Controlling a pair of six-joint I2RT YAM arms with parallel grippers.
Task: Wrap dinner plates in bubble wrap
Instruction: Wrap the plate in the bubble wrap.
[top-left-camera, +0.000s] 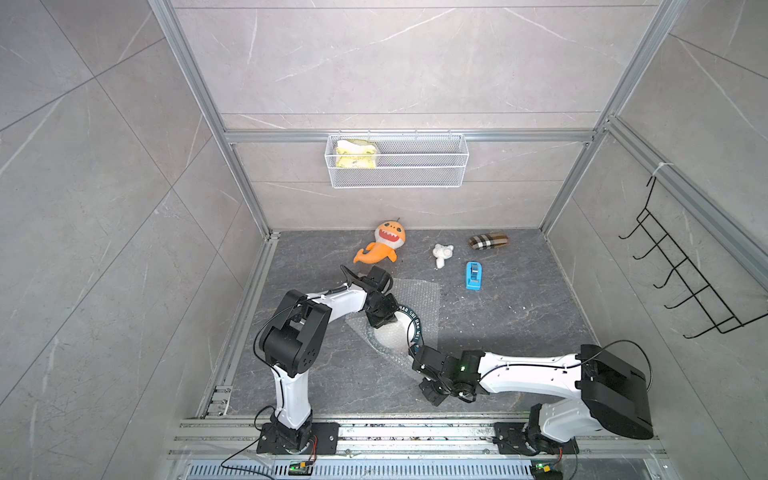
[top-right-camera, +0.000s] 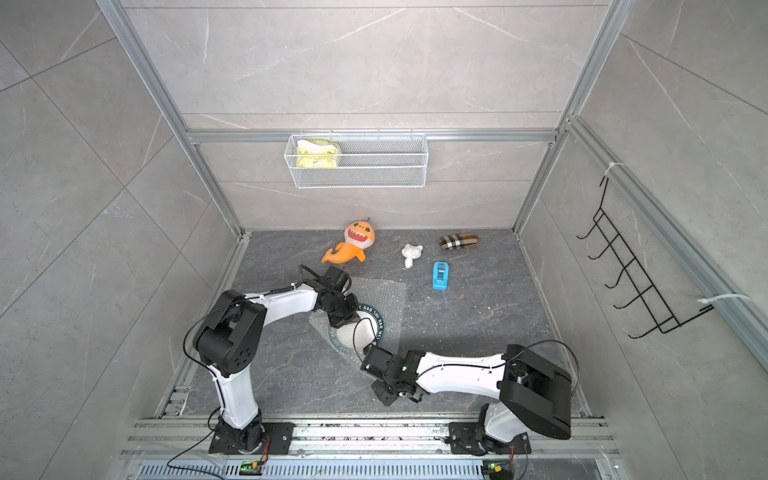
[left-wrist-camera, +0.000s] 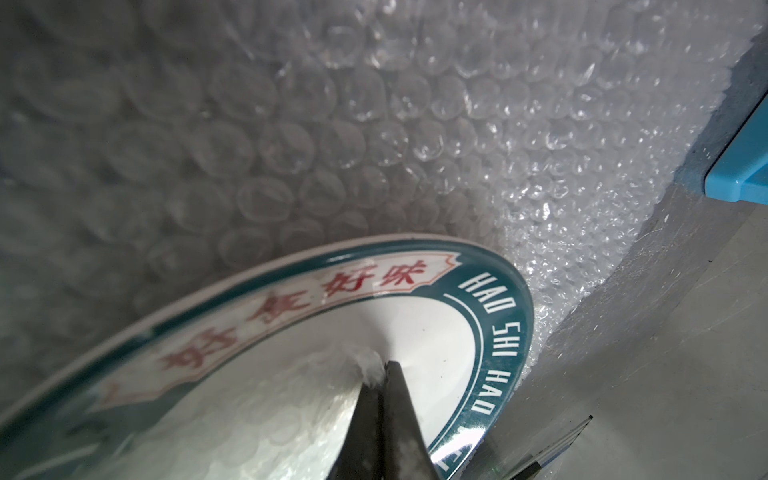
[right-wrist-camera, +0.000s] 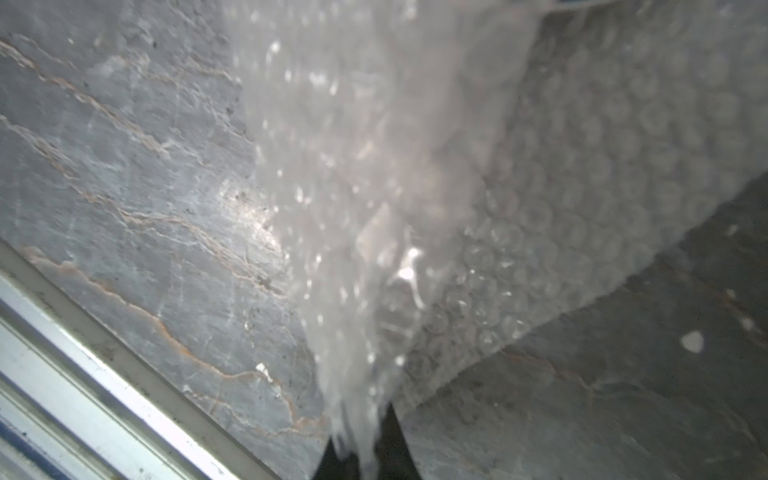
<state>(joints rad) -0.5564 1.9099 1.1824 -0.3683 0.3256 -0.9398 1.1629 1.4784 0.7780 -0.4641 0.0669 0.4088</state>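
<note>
left gripper (left-wrist-camera: 384, 370), clenched on bubble wrap (left-wrist-camera: 374, 124), pins it at the centre of the plate (left-wrist-camera: 436, 332). right gripper (right-wrist-camera: 361, 453) grips a corner beside the plate; best drawn taut across.

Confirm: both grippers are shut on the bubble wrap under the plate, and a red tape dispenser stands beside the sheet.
Wrong: the tape dispenser is blue, not red, as both top views show. The left gripper and right gripper are indeed shut on the bubble wrap under the plate.
</note>
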